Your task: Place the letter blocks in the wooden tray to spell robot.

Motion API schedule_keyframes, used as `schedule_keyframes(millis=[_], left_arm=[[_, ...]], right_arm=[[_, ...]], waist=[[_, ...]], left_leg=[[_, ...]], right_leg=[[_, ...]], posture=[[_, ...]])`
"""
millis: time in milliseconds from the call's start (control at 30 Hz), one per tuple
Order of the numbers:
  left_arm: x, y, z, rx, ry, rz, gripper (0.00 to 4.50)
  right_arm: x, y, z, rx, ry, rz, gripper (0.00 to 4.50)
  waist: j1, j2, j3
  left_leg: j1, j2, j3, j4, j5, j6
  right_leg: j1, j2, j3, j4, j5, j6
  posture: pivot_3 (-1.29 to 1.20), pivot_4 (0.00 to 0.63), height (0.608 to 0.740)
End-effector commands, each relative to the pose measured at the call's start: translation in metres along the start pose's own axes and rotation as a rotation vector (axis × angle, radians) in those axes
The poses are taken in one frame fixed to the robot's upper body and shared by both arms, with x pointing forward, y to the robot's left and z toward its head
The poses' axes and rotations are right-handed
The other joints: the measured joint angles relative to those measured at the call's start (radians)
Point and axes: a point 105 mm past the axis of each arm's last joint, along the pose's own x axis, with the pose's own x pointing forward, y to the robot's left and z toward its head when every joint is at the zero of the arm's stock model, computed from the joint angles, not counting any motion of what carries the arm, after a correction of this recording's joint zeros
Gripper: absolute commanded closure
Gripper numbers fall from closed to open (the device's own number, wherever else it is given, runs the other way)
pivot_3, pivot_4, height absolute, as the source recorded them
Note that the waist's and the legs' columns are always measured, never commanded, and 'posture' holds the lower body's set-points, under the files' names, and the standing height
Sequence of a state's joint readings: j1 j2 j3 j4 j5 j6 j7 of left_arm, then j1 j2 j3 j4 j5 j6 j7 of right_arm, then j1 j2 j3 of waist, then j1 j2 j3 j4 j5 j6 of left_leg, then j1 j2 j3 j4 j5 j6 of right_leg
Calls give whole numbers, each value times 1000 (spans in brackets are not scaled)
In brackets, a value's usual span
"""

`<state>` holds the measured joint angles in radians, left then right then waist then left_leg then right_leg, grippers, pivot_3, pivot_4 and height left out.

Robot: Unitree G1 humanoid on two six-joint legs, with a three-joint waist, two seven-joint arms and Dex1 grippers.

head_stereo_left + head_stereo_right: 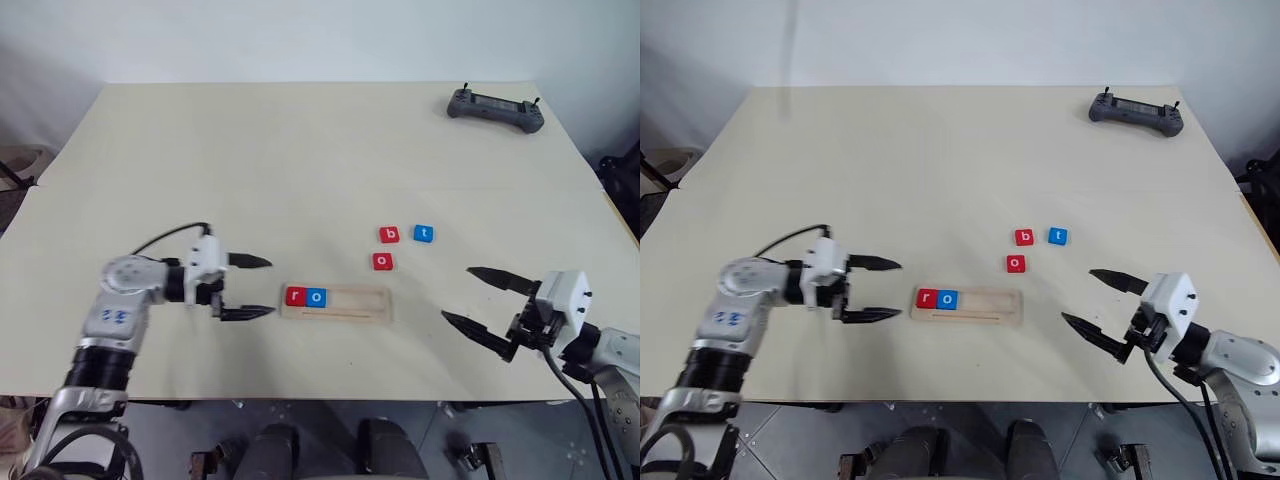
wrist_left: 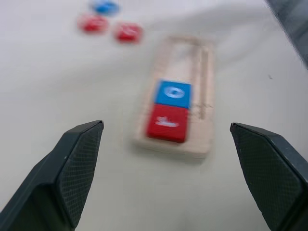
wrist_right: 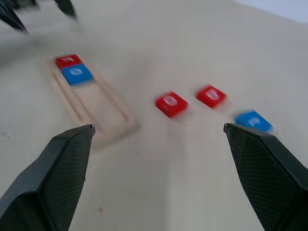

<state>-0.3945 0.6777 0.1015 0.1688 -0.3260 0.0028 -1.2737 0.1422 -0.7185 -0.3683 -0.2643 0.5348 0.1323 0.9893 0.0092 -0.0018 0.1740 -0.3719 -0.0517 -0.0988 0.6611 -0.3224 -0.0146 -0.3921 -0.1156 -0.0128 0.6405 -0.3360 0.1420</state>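
The long pale wooden tray (image 1: 336,303) lies near the front edge of the cream desk (image 1: 300,150), roughly midway along it, with a red "r" block (image 1: 295,296) and a blue "o" block (image 1: 316,296) seated side by side at its left end and the rest of the groove bare. Three small square tiles wait loose just behind the tray's right end: a red "b" block (image 1: 389,235), a blue "t" block (image 1: 423,234) and a red "o" block (image 1: 382,261). The left gripper (image 1: 250,287) hangs just beside the tray's left end, jaws wide, holding nothing; the right gripper (image 1: 478,298) hovers near the front right corner, equally spread and empty.

The "b" looks due next: the right claw should straddle it squarely, lift clear of the "o" just in front, and set it touching the blue tile.

The head views take in a dark grey handheld controller (image 1: 495,107) at the far right corner, while the left wrist view shows the seated pair sitting flush
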Motion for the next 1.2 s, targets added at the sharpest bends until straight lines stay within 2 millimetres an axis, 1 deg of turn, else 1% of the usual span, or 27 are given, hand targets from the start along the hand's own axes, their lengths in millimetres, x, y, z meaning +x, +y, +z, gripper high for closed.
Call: schedule_keyframes(millis=[33, 100, 167, 333, 433, 533, 600, 667, 800, 867, 900, 967, 1100, 1200], left_arm=[[-21, -6, 18, 65, -68, 97, 30], [-26, -14, 22, 0, -99, 100, 30], [-24, -21, 26, 16, -116, 95, 30], [-22, -30, 27, -11, -136, 112, 30], [-22, -36, 24, -35, -126, 106, 30], [-23, -39, 21, -66, -128, 106, 30], [-22, -41, 20, -82, -133, 95, 30], [-21, -41, 20, -71, -137, 102, 30], [-22, -38, 15, -63, -131, 130, 30], [-22, -37, 14, -65, -124, 141, 30], [-22, -36, 13, -66, -123, 144, 30], [-22, -36, 13, -66, -122, 148, 30], [-21, -37, 13, -69, -123, 155, 30], [-21, -38, 14, -67, -124, 156, 30]], right_arm=[[-6, -15, 2, -15, -20, -82, 0], [-7, -22, -2, 10, -22, -124, 0], [-6, -26, -3, 11, -26, -132, 0], [4, -26, -4, -4, -32, -97, 0], [24, -19, 12, 6, -71, -45, 0], [54, -16, 16, 98, 41, -47, 0], [67, -16, 19, 101, 93, -62, 0], [80, -19, 23, 125, 130, -97, 0], [102, -21, 19, 157, 240, -175, 0], [125, -19, 23, 176, 239, -221, 0], [134, -17, 26, 187, 234, -238, 0], [143, -15, 29, 204, 235, -263, 0], [161, -12, 32, 238, 232, -318, 0], [163, -15, 31, 244, 238, -360, 0]], waist=[[0, 0, 0], [-1, 0, 0], [4, 0, 0], [8, 0, 0], [3, 0, 0], [-9, 0, 0], [-13, 1, 0], [-11, 1, 0], [-8, 1, 0], [-1, 1, 0], [-12, 1, 0], [-24, 1, 0], [-28, 1, 0], [-29, 1, 0]], left_leg=[[0, 0, 0, 0, 0, 0], [0, 0, 0, 0, 0, 0], [0, 0, 0, 0, 0, 0], [0, 0, 0, 0, 0, 0], [0, 0, 1, 0, 0, 0], [0, 2, 1, -1, 0, 0], [0, 3, 1, -1, -1, -1], [0, 3, 0, -1, -1, -2], [-1, 2, 0, 0, -2, -2], [-1, 2, -1, -1, -2, -2], [-1, 1, -1, -1, -2, -1], [-1, 3, 2, -1, -2, -2], [-1, 3, 1, -4, -2, -2], [-1, 1, 1, -3, -2, -2]], right_leg=[[0, 0, 0, -2, 0, 0], [0, 0, 1, -3, 0, 0], [1, -1, 1, -3, 0, 0], [0, 0, 2, -5, 0, 0], [0, 0, 2, -5, 0, 0], [0, 1, 2, -5, 0, 0], [-1, 1, 2, -5, 0, 0], [-1, 1, 2, -5, 0, -1], [-1, 0, 2, -5, 0, -1], [-1, 0, 2, -6, 0, -1], [-1, 0, 2, -6, 0, -1], [-3, 1, 3, -3, 0, -1], [-5, 2, 3, -1, 0, -1], [-5, 0, 3, 0, 0, -1]], posture=[[0, 150, 740], [0, 150, 740], [0, 150, 740], [0, 150, 740], [0, 150, 740], [0, 150, 740], [0, 150, 740], [0, 150, 740], [0, 150, 740], [0, 150, 740], [0, 150, 740], [0, 150, 740], [0, 150, 740], [0, 150, 740]])
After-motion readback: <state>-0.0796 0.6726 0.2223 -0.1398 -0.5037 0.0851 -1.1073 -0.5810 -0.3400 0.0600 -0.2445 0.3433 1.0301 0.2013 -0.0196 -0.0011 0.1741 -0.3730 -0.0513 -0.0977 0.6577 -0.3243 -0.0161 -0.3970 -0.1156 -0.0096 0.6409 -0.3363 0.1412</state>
